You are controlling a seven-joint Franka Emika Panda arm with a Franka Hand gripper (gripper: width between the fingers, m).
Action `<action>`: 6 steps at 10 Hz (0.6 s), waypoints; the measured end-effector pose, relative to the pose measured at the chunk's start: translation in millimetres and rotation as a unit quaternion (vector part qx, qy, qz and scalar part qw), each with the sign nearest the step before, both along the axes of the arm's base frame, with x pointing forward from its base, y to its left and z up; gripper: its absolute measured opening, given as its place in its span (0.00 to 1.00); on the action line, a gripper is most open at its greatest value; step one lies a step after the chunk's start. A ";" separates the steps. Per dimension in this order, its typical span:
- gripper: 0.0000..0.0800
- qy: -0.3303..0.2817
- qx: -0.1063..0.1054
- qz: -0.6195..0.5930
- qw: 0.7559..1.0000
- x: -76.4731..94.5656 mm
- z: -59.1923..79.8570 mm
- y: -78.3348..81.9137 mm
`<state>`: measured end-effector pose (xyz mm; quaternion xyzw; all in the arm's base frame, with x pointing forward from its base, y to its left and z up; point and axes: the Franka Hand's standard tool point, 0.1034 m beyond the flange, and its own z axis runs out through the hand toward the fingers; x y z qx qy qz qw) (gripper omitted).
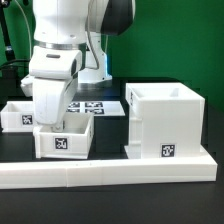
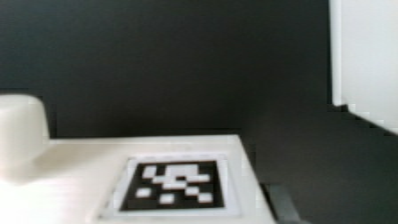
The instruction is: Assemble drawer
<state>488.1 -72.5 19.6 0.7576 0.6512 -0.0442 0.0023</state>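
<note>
Housing point(image 1: 165, 122) right of frame, open side up, tag toward camera. Centre tray point(image 1: 64, 142) just behind front wall point(image 1: 110, 176); gap to housing. Second tray point(image 1: 18, 116) far left. End effector point(image 1: 50, 120) low over centre tray, opening indiscernible.

Left of the housing point(image 1: 166, 120), the arm point(image 1: 60, 55) hides part of the far tray point(image 1: 17, 115) and seemingly the jaws of the gripper point(image 1: 52, 122); the wrist view's tag point(image 2: 178, 186) is blurred.

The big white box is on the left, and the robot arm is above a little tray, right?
No. The exterior view shows the big white box on its right side, not left. The robot arm is indeed above a little tray.
</note>
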 end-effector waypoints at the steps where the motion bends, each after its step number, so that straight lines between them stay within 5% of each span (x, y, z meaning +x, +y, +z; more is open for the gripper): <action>1: 0.05 0.002 -0.001 0.029 1.000 -0.5 -0.1 -2.3; 4: 0.05 0.003 -0.001 0.029 1.000 0.9 -2.5 -2.4; 6: 0.05 0.001 -0.001 0.028 1.000 17.8 1.0 2.4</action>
